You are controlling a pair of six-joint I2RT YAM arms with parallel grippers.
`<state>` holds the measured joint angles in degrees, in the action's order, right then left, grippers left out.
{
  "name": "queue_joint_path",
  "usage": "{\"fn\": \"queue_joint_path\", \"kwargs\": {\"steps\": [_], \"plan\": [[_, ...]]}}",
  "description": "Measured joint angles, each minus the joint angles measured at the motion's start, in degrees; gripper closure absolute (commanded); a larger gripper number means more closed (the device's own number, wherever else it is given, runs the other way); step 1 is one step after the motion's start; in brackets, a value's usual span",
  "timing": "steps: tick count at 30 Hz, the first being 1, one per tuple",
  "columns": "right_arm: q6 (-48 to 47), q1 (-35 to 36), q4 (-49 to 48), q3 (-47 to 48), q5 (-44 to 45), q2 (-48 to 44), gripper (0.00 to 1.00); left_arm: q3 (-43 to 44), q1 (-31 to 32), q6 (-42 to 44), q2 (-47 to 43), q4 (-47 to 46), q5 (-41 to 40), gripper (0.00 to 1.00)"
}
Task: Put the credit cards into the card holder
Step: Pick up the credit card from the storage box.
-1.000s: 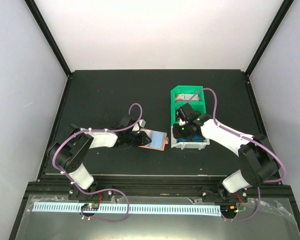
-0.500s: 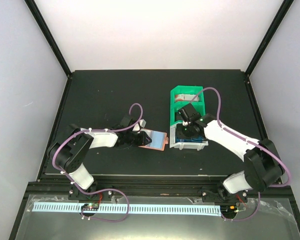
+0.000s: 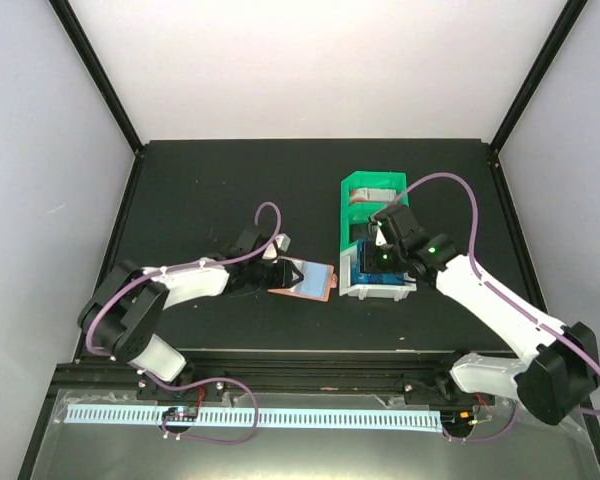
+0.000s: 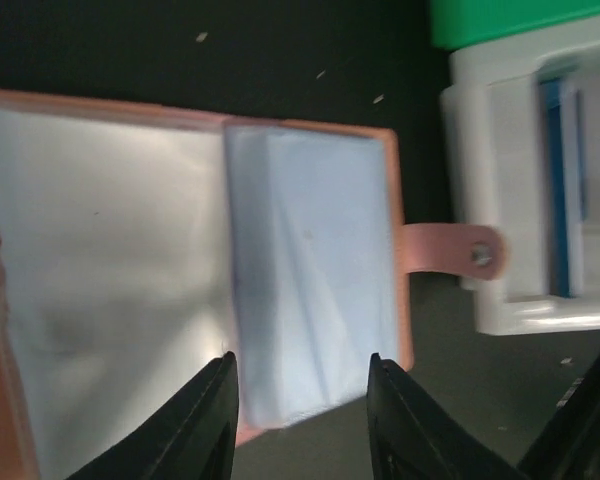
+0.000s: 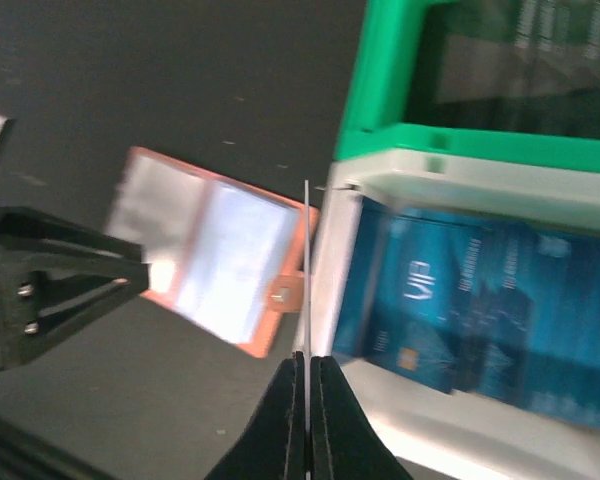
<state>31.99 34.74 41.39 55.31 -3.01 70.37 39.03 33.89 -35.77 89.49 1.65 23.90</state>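
On the left of the black table [image 3: 200, 180] we find the left arm reaching in towards the middle, its left gripper [image 3: 288, 272] over the near-left part of the card holder [image 3: 312, 283]. In the left wrist view this gripper [image 4: 302, 365] has its two fingers spread well apart, with a pale blue-tinted sleeve of the holder showing between them; nothing is clamped, and we cannot tell whether the tips touch the holder. The card holder [image 4: 110, 250] lies flat and opened out, with a salmon-orange border and clear plastic sleeves facing up. Its snap tab [image 4: 450, 250] sticks out from the right edge towards the green-and-white tray [image 4: 490, 200] and reaches its white wall. The tray [image 3: 352, 190] sits just right of the holder, its green section farther back and its white section nearer. The right gripper [image 3: 378, 242] is over the left side of the white section. In the right wrist view its fingers [image 5: 306, 358] are pressed together on a pinched card [image 5: 306, 250], seen edge-on as a thin pale line rising upright from the tips. We cannot tell its colour. Blue cards [image 5: 480, 300] lie flat in the white compartment to the right of those fingers, and the card holder [image 5: 215, 255] lies to their left.
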Motion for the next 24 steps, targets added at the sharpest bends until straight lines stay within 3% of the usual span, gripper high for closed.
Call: {"fn": "queue_joint_path", "kwargs": {"steps": [7, 13, 17, 24], "plan": [[0.74, 0.0, -11.69, -6.38, -13.49, -7.67, 0.99, 0.04, 0.0, -0.07, -12.87, 1.99, 0.68, 0.25], [4.61, 1.62, -25.38, -10.62, -26.49, -11.15, 0.99, -0.15, 0.02, -3.08, -30.34, 2.89, 4.44, 0.13], [7.56, 4.48, -33.66, -10.78, -32.79, -11.23, 0.99, -1.51, 0.44, -7.65, -38.05, -0.35, 8.85, 0.15], [12.17, 7.72, -42.47, -10.82, -38.69, -11.21, 0.99, -5.88, 1.51, -14.45, -40.59, -5.31, 15.37, 0.5]]}}
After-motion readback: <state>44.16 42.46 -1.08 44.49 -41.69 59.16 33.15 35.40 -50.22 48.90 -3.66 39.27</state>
